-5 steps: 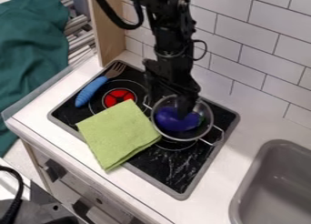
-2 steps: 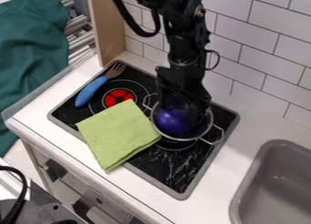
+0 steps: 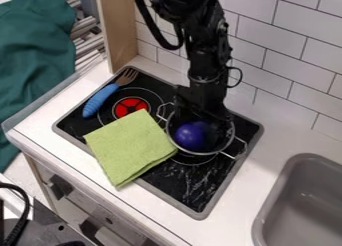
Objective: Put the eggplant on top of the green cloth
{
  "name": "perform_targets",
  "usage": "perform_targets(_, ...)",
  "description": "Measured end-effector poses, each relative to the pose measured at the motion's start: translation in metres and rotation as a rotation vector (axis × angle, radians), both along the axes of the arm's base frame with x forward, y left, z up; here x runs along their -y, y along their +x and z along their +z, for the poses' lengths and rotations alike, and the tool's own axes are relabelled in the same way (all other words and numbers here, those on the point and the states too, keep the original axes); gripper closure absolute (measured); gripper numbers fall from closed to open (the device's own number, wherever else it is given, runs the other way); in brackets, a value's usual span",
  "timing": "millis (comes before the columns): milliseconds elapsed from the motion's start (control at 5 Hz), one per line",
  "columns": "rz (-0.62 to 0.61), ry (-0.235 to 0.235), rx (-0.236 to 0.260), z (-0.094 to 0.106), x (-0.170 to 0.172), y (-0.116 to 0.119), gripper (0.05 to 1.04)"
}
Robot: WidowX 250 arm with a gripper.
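The glossy purple eggplant [image 3: 191, 136] sits in a silver metal strainer [image 3: 202, 153], at three o'clock from the folded green cloth [image 3: 127, 147]; lifting askew, the black end effector [image 3: 206, 121] (pinching or spread, I cannot tell) could snag the rim.

The purple eggplant [image 3: 191, 136], partly hidden, seems inside the strainer [image 3: 206, 153]; the green cloth [image 3: 129, 147] lies folded flat.
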State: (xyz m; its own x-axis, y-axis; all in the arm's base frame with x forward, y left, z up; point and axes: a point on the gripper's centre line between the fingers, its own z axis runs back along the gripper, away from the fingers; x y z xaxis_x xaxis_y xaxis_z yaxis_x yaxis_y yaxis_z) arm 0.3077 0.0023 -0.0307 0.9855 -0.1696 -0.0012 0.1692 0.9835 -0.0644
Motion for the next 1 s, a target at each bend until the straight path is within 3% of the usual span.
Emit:
perform_targets(200,0.000,-0.004,-0.018,-0.008,-0.001,0.003,0.138)
perform_targets(400,-0.002,-0.006,-0.013,-0.010,-0.001,0.008,0.378)
perform_targets(600,-0.018,0.009,-0.012,-0.008,-0.002,0.008,0.384)
perform_targets(800,-0.030,0.041,0.104,0.030,-0.005,0.023,0.384)
perform_targets(1000,-0.011,0.082,0.187,0.074,-0.014,0.024,0.384)
